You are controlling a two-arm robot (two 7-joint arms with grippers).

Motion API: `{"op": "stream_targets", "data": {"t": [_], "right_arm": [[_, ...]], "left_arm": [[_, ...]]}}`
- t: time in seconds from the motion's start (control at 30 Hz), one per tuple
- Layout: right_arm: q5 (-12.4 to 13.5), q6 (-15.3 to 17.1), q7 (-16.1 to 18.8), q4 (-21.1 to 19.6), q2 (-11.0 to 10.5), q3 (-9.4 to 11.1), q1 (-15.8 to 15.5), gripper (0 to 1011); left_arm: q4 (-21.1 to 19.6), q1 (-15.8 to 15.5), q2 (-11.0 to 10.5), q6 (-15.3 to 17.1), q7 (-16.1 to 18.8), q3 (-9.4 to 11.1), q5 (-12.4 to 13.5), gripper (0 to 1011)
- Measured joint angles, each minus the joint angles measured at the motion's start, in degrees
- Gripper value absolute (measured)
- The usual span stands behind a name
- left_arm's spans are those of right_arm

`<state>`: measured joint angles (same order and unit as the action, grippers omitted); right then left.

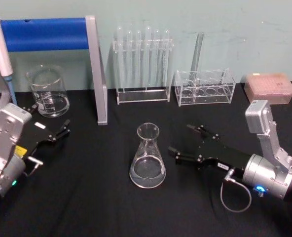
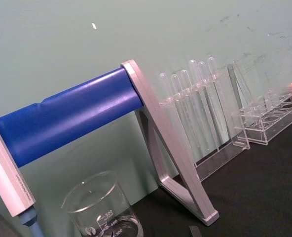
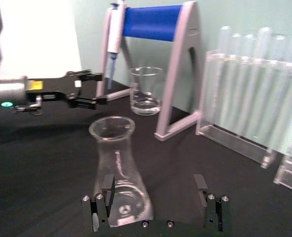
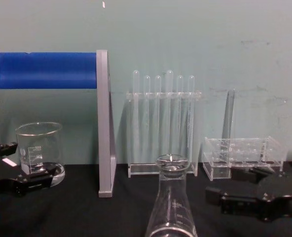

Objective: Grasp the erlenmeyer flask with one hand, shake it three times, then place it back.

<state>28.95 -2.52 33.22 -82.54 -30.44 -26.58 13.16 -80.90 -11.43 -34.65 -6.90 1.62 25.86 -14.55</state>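
- I see the black table (image 1: 87, 207) spread across the bench; a blue-barred pipette stand (image 1: 62, 33) rises at its back left, a beaker (image 1: 48, 92) in front of that.
- My right gripper (image 1: 184, 141) hovers above the cloth just right of the erlenmeyer flask (image 1: 147, 157); its jaws are spread wide and empty, not touching the glass.
- My left gripper (image 1: 63, 130) rests at the left near the beaker, fingers wide apart, holding nothing.
- The flask stands upright at table centre; the test tube rack (image 1: 142, 64) is behind it.
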Motion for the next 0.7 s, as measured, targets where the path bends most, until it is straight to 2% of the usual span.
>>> {"op": "stream_targets", "data": {"t": [0.23, 0.4, 0.43, 0.63, 0.7], "right_arm": [[-0.4, 0.0, -5.8, 0.0, 1.5, 3.3, -1.5, 1000], [-1.2, 0.4, -12.6, 0.9, 4.8, 6.1, -1.8, 1000], [-1.5, 0.6, -14.9, 1.3, 5.9, 6.8, -1.7, 1000], [-3.4, 1.2, -21.8, 3.2, 10.0, 8.7, -0.8, 1000], [-4.0, 1.3, -23.1, 3.7, 10.8, 8.9, -0.4, 1000]], "left_arm": [[0.0, 0.0, 0.0, 0.0, 0.0, 0.0, 0.0, 1001], [0.0, 0.0, 0.0, 0.0, 0.0, 0.0, 0.0, 1001], [0.0, 0.0, 0.0, 0.0, 0.0, 0.0, 0.0, 1001], [0.0, 0.0, 0.0, 0.0, 0.0, 0.0, 0.0, 1001], [0.0, 0.0, 0.0, 0.0, 0.0, 0.0, 0.0, 1001]]}}
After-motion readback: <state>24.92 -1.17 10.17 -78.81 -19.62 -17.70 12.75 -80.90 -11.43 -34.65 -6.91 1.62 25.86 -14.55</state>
